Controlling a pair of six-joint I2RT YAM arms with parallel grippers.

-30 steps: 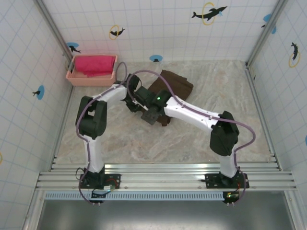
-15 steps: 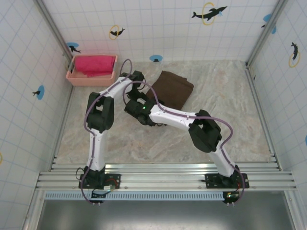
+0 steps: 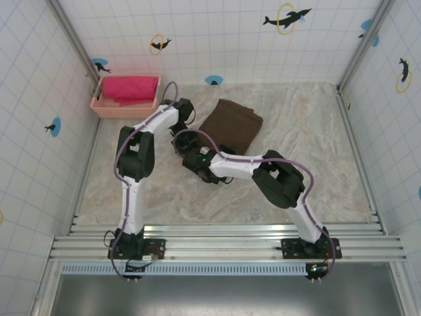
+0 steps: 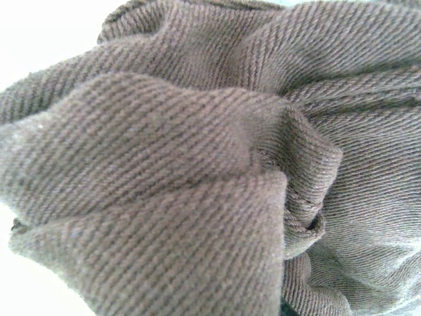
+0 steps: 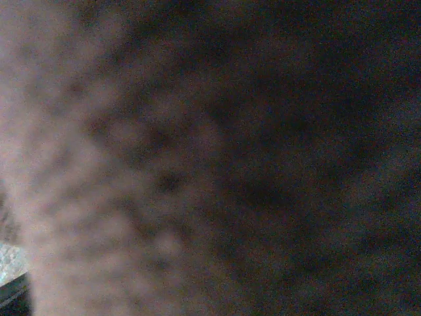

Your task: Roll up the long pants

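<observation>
The long pants [image 3: 231,124] lie as a compact dark brown fold at the back middle of the table. My left gripper [image 3: 192,118] reaches to their left edge. In the left wrist view bunched brown twill of the pants [image 4: 197,151] gathers right at the jaws and hides the fingers; the gripper is shut on that cloth. My right gripper [image 3: 192,155] sits low, just near and left of the fold. In the right wrist view dark blurred cloth of the pants [image 5: 217,164] presses against the lens and hides the wide-set jaws.
A pink basket [image 3: 105,108] with a bright pink cloth [image 3: 130,87] stands at the back left against the tiled wall. The left forearm crosses the table's middle left, the right one its middle right. Bare marble lies to the right and near side.
My right arm has folded back, its wrist drawn left and nearer, uncovering the pants. The left gripper has stayed at the fold's left edge.
</observation>
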